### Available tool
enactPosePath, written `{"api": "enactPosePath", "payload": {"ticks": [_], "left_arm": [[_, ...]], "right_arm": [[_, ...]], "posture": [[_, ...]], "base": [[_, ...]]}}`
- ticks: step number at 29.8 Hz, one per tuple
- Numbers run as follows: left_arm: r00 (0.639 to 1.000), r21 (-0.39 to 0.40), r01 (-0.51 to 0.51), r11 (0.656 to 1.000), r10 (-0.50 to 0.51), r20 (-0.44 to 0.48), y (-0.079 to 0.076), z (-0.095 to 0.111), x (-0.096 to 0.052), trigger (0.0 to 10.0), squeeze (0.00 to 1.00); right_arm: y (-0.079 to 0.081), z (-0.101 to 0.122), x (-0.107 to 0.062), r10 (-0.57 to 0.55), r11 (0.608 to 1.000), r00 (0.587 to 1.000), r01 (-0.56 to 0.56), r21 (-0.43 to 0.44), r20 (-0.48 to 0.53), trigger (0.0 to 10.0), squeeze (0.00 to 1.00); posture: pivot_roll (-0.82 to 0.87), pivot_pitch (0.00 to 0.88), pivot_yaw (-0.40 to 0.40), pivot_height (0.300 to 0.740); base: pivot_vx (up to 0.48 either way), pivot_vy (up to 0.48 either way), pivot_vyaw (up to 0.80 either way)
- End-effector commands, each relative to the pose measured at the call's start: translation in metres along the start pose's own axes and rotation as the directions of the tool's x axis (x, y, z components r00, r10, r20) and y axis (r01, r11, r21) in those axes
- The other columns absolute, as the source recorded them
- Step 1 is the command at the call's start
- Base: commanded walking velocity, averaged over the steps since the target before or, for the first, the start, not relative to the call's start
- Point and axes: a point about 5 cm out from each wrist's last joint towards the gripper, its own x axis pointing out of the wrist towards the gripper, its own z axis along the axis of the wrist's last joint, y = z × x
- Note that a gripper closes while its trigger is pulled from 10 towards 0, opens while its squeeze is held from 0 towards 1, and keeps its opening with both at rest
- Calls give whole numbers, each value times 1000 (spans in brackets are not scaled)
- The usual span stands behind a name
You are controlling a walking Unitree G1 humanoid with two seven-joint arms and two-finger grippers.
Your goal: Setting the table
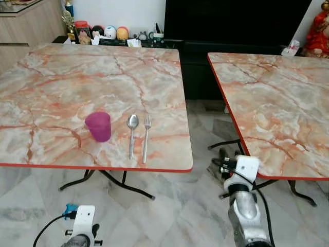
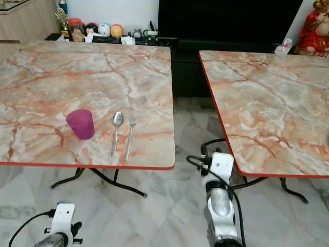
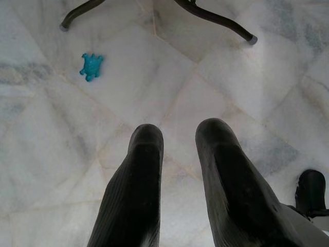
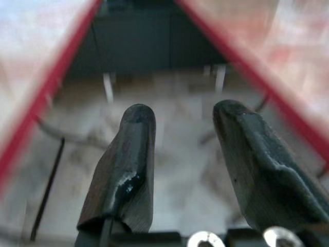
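Holding nothing, my right gripper point(image 4: 177, 154) had its two black fingers set apart with bare floor showing between them, and it was raised and aimed into the gap between the two marble-topped tables, which I judged a ready posture for reaching rather than a grip on anything. My left gripper point(image 3: 180, 175) hung low by my side, its fingers likewise parted around nothing, pointed at the pale tiled floor point(image 3: 216, 87) where a small blue turtle-shaped toy point(image 3: 91, 66) lay near a black table leg point(image 3: 216, 20). Beyond the arms, the left table point(image 1: 61, 82) carried what was laid out: a purple cup point(image 1: 98, 126) upright near the front edge, and just to its right a spoon point(image 1: 132, 135) and a fork point(image 1: 146, 138) side by side, parallel, handles toward me, close but not touching. That neat row near the edge read to me as a place setting within a diner's reach. The right table point(image 1: 277, 103) stood well apart across the gap, and I judged it the likely spot for a further setting.
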Motion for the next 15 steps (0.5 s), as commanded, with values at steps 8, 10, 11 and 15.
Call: {"api": "enactPosePath", "payload": {"ticks": [8,10,11,15], "left_arm": [[1000,4,4,1000,-4,-5,-2,-2,0,10000,0],[1000,3,4,1000,-4,-4,-2,-2,0,10000,0],[1000,3,5,1000,-5,-3,-3,-2,0,10000,0],[1000,4,5,1000,-5,-3,-3,-2,0,10000,0]], "right_arm": [[-15,-70,-34,-28,999,922,43,29,-386,10000,0],[-15,-79,-41,-16,995,897,58,81,-441,10000,0],[-15,-82,-43,-17,994,887,64,85,-461,10000,0],[-16,-102,-61,-33,991,818,100,86,-575,10000,0]], "posture": [[118,0,-28,740],[117,0,-24,740],[118,0,-24,740],[122,0,-24,740]], "base": [[0,0,0],[0,0,0],[0,0,0],[0,0,0]]}}
